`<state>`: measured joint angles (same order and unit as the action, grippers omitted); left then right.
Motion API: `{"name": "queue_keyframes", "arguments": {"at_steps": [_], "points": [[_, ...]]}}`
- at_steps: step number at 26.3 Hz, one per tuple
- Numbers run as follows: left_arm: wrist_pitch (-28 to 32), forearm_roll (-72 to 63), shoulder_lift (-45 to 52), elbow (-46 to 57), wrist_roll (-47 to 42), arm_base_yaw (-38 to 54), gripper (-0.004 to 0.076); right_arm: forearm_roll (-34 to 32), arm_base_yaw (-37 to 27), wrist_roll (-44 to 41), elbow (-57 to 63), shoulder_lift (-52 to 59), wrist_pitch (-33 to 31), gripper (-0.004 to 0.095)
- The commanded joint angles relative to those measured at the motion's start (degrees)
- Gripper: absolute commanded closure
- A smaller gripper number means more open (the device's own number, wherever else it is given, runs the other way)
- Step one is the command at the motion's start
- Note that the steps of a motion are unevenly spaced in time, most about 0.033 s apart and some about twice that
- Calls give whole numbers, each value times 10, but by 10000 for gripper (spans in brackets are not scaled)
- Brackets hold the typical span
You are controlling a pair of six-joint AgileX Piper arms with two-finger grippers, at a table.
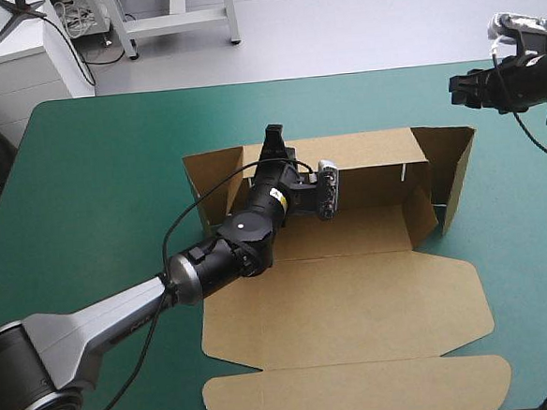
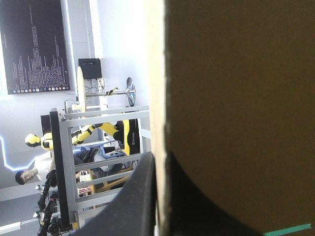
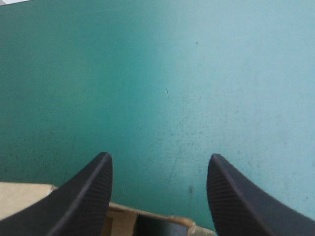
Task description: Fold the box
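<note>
the box is clamped at its far wall by the left gripper; the open right gripper is nearer its right flap.

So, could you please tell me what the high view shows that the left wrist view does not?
Only the high view shows the whole brown cardboard box: rear and right walls raised, lid flat toward the near edge, on the teal-green table cover, and the right gripper beyond its far right corner. Only the left wrist view shows, close up, the wall's pale cut edge between the black fingers. Both show the left gripper shut on the rear wall.
</note>
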<state>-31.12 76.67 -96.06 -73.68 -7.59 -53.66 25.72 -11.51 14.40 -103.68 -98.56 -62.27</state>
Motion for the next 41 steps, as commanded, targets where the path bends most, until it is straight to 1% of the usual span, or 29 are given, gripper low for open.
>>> {"name": "queue_keyframes", "arguments": {"at_steps": [1,7,13,20,24,25,26,29,30,31,33,36,41], "points": [[3,15,24,-18,-8,-5,734,23,-1,6,-20,-7,37,377],[4,15,24,-18,-8,-5,734,60,-1,33,-22,-49,43,379],[4,15,24,-18,-8,-5,734,62,-1,37,-22,-66,30,379],[4,15,24,-18,-8,-5,734,41,-1,51,-22,-68,-20,379],[4,15,24,-18,-8,-5,734,14,-1,62,-22,-68,-65,393],[3,15,24,-18,-8,-5,734,5,-1,62,-22,-68,-96,400],[3,15,24,-18,-8,-5,734,2,-1,59,-20,-68,-96,400],[1,15,24,-18,-10,-5,734,-1,-1,41,10,-57,-96,400],[0,12,24,-18,-10,-5,734,-10,-1,41,31,-51,-96,400],[-4,10,24,-18,-11,-5,734,-32,-1,40,61,-40,-96,400],[-6,10,24,-18,-26,-5,734,-40,-1,40,100,-28,-96,400],[-6,10,24,-18,-27,-5,734,-21,-1,40,126,-19,-96,404],[-9,10,24,-18,-27,-5,734,26,-1,73,170,6,-96,445]]}}
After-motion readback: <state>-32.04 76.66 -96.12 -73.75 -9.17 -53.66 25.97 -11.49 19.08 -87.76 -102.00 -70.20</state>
